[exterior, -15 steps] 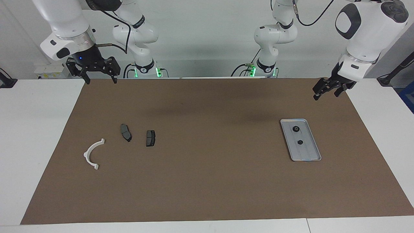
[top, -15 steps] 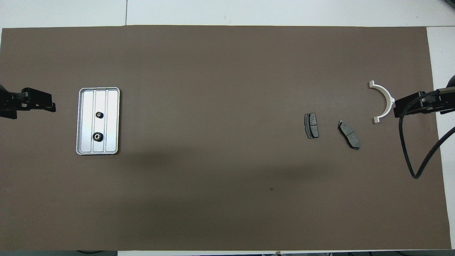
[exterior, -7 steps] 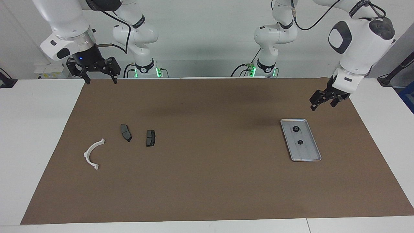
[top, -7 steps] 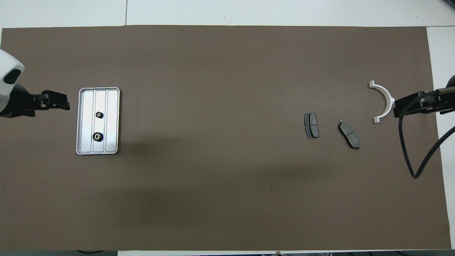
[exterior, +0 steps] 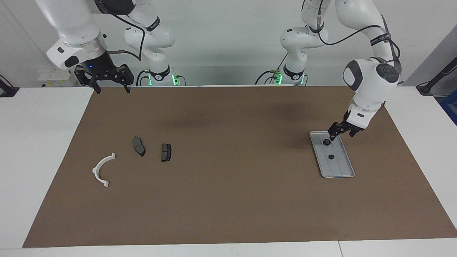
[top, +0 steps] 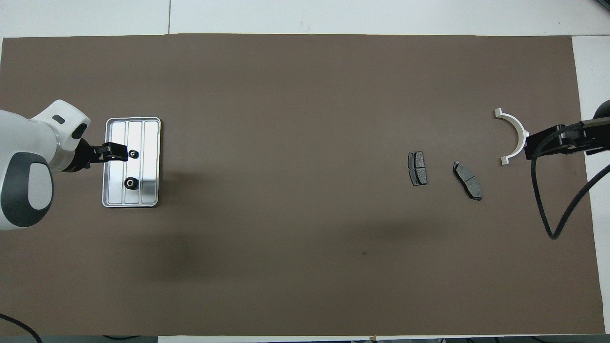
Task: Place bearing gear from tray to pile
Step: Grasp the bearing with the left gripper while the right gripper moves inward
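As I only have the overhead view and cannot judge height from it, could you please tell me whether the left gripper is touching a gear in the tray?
Observer: No. In the facing view the left gripper hangs some way above the tray, over the middle of its outer side. It seems close to the smaller gear but is not on it.
Operator: Thank you. Is the right gripper resting on the white bracket, as it seems to from above?
Observer: No. The right gripper waits open, high over the right side of the mat as seen from above. The white bracket lies untouched on the mat, well apart from it.
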You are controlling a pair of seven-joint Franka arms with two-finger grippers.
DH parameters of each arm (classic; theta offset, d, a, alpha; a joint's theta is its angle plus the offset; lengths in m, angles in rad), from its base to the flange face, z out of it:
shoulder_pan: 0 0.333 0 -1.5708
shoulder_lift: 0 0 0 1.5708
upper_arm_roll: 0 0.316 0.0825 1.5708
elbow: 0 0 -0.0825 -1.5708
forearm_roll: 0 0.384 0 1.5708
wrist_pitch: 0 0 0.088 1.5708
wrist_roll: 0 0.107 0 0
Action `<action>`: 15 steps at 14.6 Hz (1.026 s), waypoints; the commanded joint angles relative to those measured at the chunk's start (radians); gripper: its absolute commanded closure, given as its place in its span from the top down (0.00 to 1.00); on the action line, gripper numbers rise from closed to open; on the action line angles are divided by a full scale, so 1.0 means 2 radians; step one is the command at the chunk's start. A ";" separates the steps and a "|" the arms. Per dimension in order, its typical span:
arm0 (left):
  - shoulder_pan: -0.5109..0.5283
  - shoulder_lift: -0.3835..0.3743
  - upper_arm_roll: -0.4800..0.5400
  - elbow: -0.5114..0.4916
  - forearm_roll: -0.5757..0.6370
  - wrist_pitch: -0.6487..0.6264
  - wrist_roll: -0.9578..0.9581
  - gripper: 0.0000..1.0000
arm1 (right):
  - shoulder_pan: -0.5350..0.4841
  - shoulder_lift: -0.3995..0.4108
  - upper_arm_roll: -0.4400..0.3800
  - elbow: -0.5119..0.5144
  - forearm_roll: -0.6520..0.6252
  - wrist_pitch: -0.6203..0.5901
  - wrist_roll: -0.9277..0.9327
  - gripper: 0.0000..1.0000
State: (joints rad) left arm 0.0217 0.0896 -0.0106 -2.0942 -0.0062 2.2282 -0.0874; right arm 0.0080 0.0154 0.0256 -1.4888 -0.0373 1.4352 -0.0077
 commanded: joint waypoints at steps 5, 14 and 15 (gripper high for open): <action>0.006 0.041 -0.002 -0.024 0.002 0.033 0.021 0.80 | 0.005 0.016 -0.004 0.000 -0.007 0.010 -0.011 1.00; 0.014 0.041 -0.003 -0.048 0.002 0.033 0.029 0.74 | 0.040 0.140 0.005 0.097 -0.001 0.053 0.021 1.00; 0.013 0.041 -0.003 -0.050 0.002 0.033 0.028 0.73 | 0.043 0.152 0.005 0.096 -0.001 0.067 0.024 1.00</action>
State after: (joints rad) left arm 0.0367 0.1911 -0.0105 -2.1598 -0.0061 2.2704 -0.0435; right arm 0.0874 0.2464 0.0336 -1.3510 -0.0387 1.5392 0.0143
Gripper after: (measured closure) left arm 0.295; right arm 0.000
